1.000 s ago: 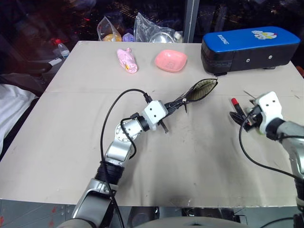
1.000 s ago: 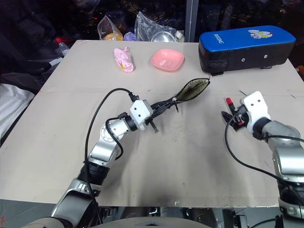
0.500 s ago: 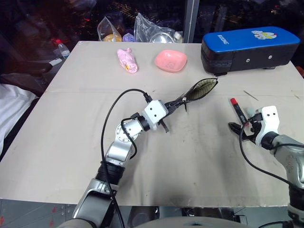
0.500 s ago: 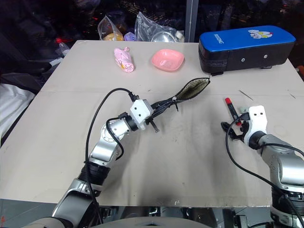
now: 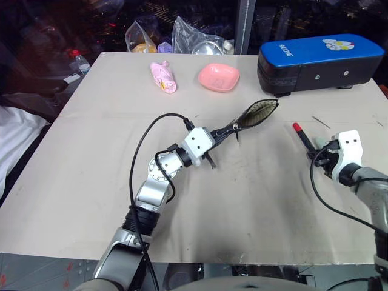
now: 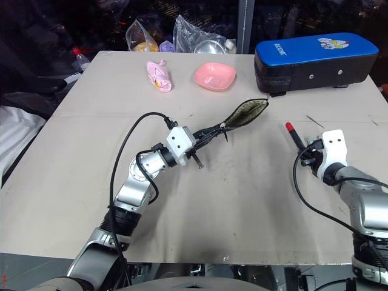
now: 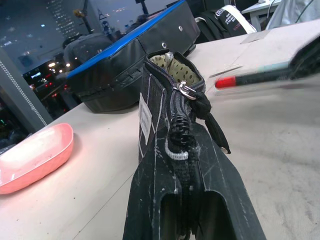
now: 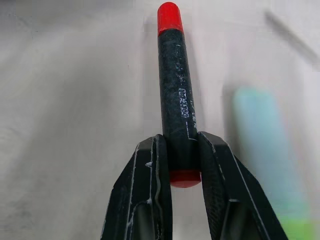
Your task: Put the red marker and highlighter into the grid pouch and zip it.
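The right gripper [image 8: 181,150] gripped the red marker [image 8: 176,90]. The left gripper [image 7: 192,210] clamped the grid pouch [image 7: 172,135], unzipped. Nothing was loaded; the highlighter [image 8: 265,155] remained tabled.

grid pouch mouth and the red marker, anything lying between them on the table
Nothing: in the left eye view only bare beige table separates the black grid-lined fabric pouch from the slim red-capped marker.

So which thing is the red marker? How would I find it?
Start at the big blue padded case at the table's far right corner, then come toward the robot's right hand. The red marker is the slim dark pen with red ends pinched in that hand. The highlighter lying beside it is thicker and pale mint green.
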`<control>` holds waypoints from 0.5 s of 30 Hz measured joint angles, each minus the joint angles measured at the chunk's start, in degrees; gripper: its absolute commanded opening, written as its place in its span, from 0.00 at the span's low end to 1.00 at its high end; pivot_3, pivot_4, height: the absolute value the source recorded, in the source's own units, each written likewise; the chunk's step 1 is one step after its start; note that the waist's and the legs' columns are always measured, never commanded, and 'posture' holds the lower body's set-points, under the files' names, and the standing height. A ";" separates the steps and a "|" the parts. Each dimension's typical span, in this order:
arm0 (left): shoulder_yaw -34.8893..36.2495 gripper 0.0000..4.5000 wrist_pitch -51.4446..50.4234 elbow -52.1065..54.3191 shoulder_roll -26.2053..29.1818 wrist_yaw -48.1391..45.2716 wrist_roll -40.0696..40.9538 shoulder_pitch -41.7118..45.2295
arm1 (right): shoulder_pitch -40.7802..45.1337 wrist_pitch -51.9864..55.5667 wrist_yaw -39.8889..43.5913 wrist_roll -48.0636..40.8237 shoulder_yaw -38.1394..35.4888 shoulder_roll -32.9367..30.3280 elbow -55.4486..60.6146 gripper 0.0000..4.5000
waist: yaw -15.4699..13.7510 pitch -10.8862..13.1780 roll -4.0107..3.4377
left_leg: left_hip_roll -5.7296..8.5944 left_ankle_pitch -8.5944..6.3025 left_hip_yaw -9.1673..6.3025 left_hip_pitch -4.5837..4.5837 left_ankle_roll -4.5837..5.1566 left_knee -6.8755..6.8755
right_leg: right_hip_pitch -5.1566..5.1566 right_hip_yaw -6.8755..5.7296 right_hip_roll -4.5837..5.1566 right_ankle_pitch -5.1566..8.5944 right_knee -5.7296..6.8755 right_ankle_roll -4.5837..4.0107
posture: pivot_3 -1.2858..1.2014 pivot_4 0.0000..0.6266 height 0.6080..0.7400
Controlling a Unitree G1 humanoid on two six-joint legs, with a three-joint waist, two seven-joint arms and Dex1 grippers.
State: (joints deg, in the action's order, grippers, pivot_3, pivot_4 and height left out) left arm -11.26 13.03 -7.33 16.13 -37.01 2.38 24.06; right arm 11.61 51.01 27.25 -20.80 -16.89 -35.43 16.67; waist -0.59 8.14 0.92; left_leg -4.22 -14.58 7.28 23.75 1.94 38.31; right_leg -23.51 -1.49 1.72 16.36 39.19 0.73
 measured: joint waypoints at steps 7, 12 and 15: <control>-0.02 0.00 -0.05 0.00 0.01 -0.03 0.01 0.09 | 2.92 -14.08 15.97 -0.27 2.08 -15.88 6.47 0.06 | -0.10 0.01 -0.01 | 0.00 -0.01 -0.09 0.04 0.02 0.00 | 0.03 -0.05 -0.05 0.00 -0.12 0.01 | 0.52 0.24 0.99; -0.04 0.00 -0.05 -0.02 -0.19 -0.05 -0.01 0.18 | 5.13 -32.22 21.66 10.22 11.60 -21.31 0.62 0.06 | -0.09 0.01 -0.01 | 0.00 0.00 -0.04 0.02 0.01 0.03 | 0.03 -0.01 -0.04 -0.02 -0.12 0.04 | 0.52 0.24 0.99; -0.09 0.00 0.06 -0.08 -0.32 -0.16 -0.02 0.29 | 9.76 -41.12 23.92 15.73 16.60 -22.67 -4.50 0.06 | 0.05 0.02 -0.02 | 0.00 0.00 0.02 -0.01 0.01 0.04 | 0.01 0.01 -0.04 -0.02 -0.11 0.05 | 0.52 0.24 0.99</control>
State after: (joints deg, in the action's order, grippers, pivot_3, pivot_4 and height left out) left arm -11.35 13.09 -7.42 15.80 -37.17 2.35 24.35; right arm 21.37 9.90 51.17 -5.07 -0.30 -58.11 12.17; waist -0.53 8.16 0.91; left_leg -4.22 -14.58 7.30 23.74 1.94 38.34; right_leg -23.50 -1.48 1.67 16.33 39.08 0.78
